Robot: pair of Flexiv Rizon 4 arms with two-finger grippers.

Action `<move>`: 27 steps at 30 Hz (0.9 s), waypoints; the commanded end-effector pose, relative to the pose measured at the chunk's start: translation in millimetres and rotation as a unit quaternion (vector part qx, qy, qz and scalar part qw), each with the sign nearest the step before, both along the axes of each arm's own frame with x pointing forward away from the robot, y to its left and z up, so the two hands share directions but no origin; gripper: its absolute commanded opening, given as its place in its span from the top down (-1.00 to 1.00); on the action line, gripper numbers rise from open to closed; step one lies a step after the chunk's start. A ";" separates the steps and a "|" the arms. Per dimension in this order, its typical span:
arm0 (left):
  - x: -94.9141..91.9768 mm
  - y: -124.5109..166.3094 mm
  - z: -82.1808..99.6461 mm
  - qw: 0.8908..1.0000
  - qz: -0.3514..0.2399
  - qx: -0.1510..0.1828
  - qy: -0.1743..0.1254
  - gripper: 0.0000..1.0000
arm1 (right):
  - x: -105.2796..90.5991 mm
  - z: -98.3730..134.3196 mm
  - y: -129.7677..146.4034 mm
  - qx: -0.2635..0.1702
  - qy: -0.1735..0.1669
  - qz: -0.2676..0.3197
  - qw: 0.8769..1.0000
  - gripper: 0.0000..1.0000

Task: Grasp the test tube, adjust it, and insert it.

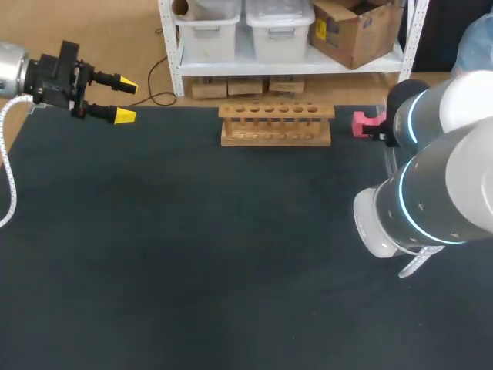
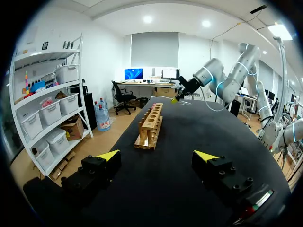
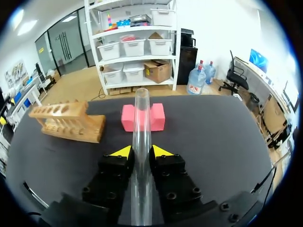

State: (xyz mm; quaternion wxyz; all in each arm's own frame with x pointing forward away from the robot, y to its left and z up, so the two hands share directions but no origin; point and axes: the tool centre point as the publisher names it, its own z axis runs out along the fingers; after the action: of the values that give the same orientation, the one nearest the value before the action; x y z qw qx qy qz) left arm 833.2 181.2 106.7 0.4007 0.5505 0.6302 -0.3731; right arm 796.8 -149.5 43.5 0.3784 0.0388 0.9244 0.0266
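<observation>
- Spanning nearly the whole head view, the dark table (image 1: 192,254) carries only a few things, all along its far edge.
- Our right arm (image 1: 439,193) bulks over the table's right side and hides its own gripper from the head camera, so nothing overhead checks the tube's tilt.
- Our left arm (image 1: 15,69) sits at the far left corner, well apart from everything; the left gripper (image 1: 127,100) is spread wide and holds nothing.
- The wooden rack (image 1: 276,123) stands at the far middle, its row of holes unfilled. We judge them tight enough that a slightly slanted tube would catch on the top plate or push the rack along.
- The right gripper (image 3: 141,151) is clamped narrowly on the tube, both yellow tips against the glass.
- The pink block (image 1: 362,123) lies just right of the rack, with the tube's leading end above it in the right wrist view; dropping low here risks knocking it.
- The test tube (image 3: 141,113) reaches far ahead of the fingers. Smooth glass with that overhang could pivot or slide in the grip. The leading end looks like the closed bottom, so we think inserting without first turning it would send it in the right way up.
</observation>
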 end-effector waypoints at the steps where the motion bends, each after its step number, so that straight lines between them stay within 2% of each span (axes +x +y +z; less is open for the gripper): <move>1: -3.4 -0.6 -0.3 1.000 0.004 0.000 -0.003 -1.00 | -22.7 24.9 19.2 -0.034 0.005 -0.039 0.999 1.00; 8: -3.4 -0.6 -0.3 1.000 0.004 0.000 -0.003 -1.00 | -37.5 46.4 48.0 -0.043 -0.001 -0.043 0.998 1.00; 15: -3.4 -0.6 -0.3 1.000 0.004 0.000 -0.003 -1.00 | -47.4 56.6 77.4 -0.052 -0.004 -0.042 0.998 1.00; 22: -3.4 -0.6 -0.3 1.000 0.004 0.000 -0.003 -1.00 | -40.7 49.5 126.0 -0.039 -0.004 -0.011 0.999 1.00; 27: -3.4 -0.6 -0.3 1.000 0.004 0.000 -0.003 -1.00 | -28.6 42.6 148.4 -0.035 -0.003 0.012 0.999 1.00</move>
State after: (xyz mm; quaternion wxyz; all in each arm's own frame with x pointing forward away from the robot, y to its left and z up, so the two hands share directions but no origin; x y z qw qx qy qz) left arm 833.2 181.2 106.7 0.4008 0.5505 0.6302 -0.3730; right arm 755.3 -8.7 92.8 0.3822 0.0075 0.9239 0.0145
